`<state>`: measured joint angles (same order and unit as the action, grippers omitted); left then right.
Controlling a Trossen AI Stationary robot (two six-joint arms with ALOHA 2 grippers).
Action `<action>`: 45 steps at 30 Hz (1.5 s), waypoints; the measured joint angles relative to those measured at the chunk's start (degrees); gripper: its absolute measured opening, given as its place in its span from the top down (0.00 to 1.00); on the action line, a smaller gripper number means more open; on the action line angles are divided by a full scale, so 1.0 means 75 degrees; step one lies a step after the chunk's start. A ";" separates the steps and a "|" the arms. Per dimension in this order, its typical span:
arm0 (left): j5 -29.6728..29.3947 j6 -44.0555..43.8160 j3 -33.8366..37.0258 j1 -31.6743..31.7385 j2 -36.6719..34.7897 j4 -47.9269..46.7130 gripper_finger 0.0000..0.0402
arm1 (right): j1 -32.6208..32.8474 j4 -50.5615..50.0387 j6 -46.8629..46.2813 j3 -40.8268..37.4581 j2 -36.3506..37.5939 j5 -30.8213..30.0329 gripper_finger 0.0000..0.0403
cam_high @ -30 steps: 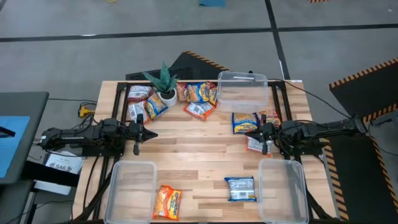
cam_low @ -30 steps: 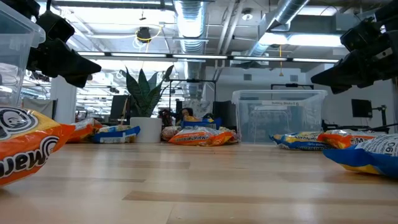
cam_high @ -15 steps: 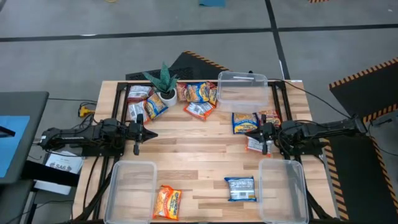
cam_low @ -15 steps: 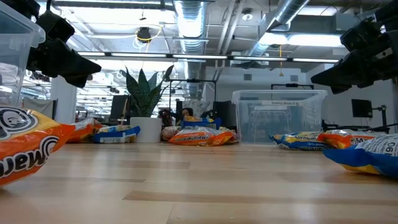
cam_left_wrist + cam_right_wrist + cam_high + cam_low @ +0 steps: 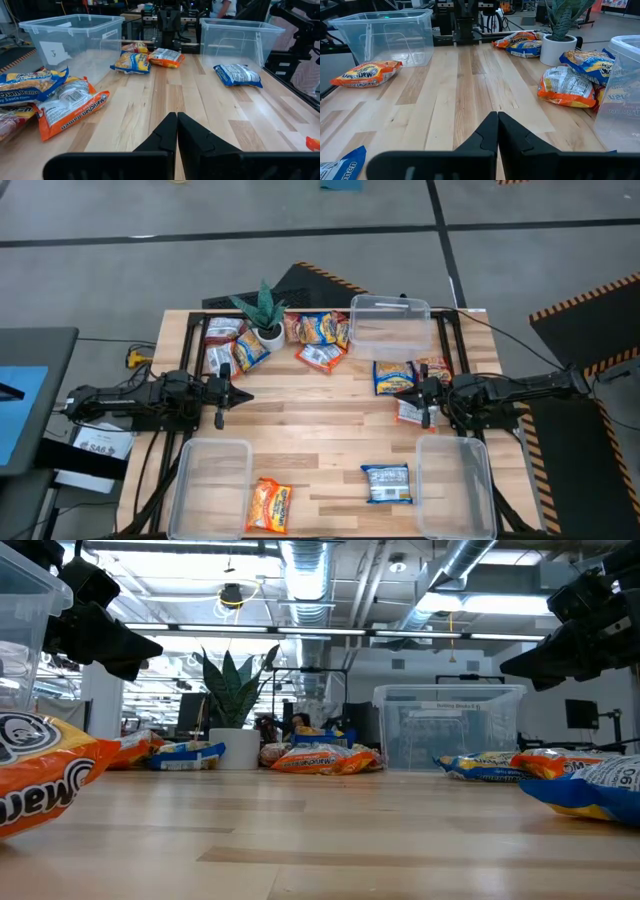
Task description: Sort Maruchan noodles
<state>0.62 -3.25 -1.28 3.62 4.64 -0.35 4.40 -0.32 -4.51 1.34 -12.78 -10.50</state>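
From above, both arms lie level over the wooden surface (image 5: 320, 415), the left hand (image 5: 243, 395) and right hand (image 5: 399, 394) pinched together and empty, likely parked clear of the packets. Most Maruchan noodles (image 5: 322, 330) crowd the far edge around the potted plant (image 5: 266, 313) and far bin (image 5: 390, 326); an orange packet (image 5: 269, 505) and a blue packet (image 5: 387, 483) lie between the two near bins (image 5: 212, 480), none inside. At table height, crinkly packets line the back. Past the left wrist's fingers, orange, glossy wrappers bunch beside one bin. Past the right's, similar wrappers surround the plant.
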 joint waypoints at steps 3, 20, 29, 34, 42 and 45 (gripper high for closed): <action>0.0000 0.0000 0.0003 0.0000 0.0001 0.0002 1.00 | -0.0003 0.0003 0.0000 0.0003 0.0000 0.0000 0.92; 0.0000 0.0000 0.0002 0.0000 0.0003 0.0002 1.00 | -0.0090 0.4864 -0.3182 0.0612 -0.1136 -0.0357 0.92; 0.0000 0.0000 0.0001 0.0000 0.0003 0.0001 1.00 | -0.0239 -0.0415 -0.2910 0.3807 -0.3554 -0.0586 0.81; 0.0000 0.0000 0.0000 0.0000 0.0003 -0.0001 1.00 | -0.0092 -0.4225 -0.4406 0.5186 -0.4745 0.0100 0.68; 0.0000 0.0000 0.0000 0.0000 0.0003 0.0002 1.00 | 0.0803 -0.7311 -0.7487 0.5485 -0.6378 0.0363 0.60; 0.0000 0.0000 0.0000 0.0001 0.0003 -0.0001 1.00 | 0.1060 -0.7565 -0.8079 0.5485 -0.7041 -0.0076 0.60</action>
<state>0.62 -3.25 -1.28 3.62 4.67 -0.36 12.35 -57.05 -65.11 42.48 -65.59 -11.07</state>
